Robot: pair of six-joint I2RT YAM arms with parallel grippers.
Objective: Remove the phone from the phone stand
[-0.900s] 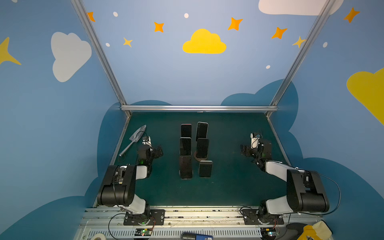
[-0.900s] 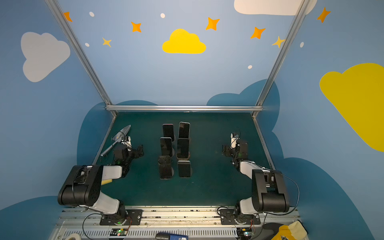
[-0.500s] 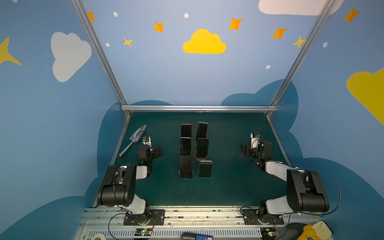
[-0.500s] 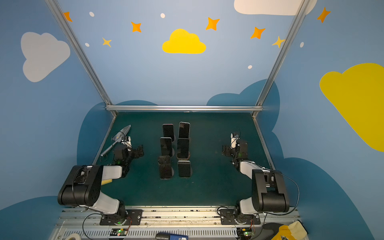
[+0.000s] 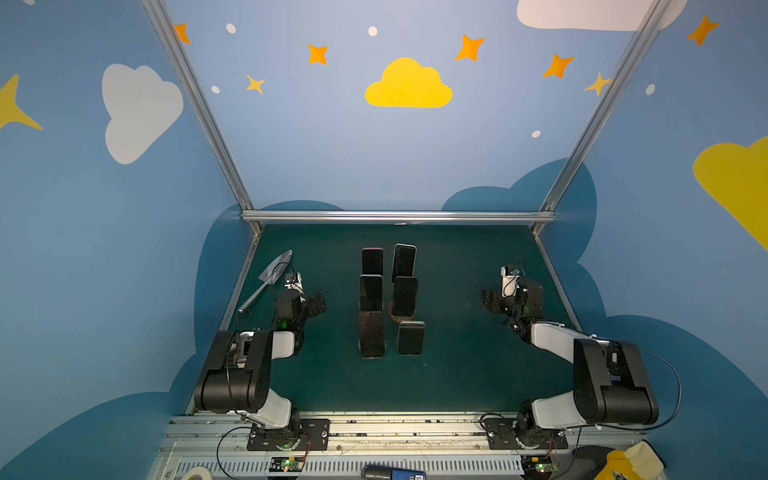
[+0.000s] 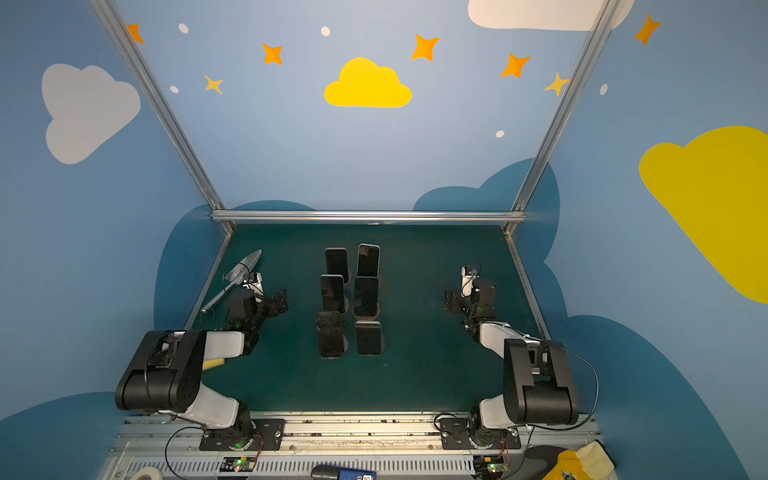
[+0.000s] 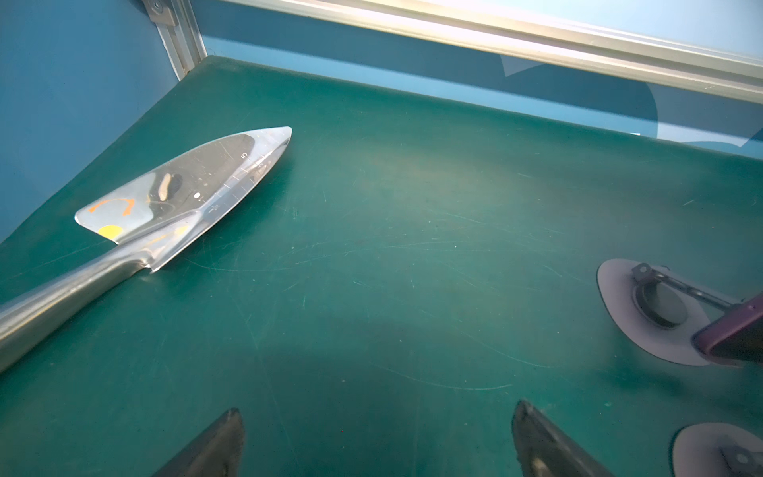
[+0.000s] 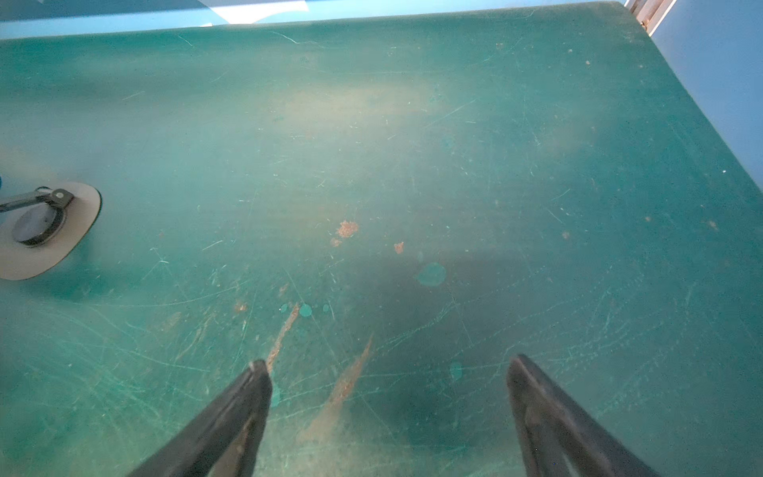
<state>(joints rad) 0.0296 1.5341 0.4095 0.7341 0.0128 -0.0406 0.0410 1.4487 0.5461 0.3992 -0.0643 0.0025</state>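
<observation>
Several dark phones lean upright on phone stands in two short columns at the middle of the green table, the nearest being a tall phone and a shorter phone. A round stand base shows beneath the middle right phone. My left gripper hovers left of the columns, open and empty. In the left wrist view, its fingertips frame bare mat, with a stand base and a purple phone edge off to the side. My right gripper is open and empty to the right of the phones, over scratched mat.
A metal trowel lies by the left wall, close behind my left gripper, and is large in the left wrist view. Aluminium frame rails border the table at the back and sides. A lone stand base shows in the right wrist view.
</observation>
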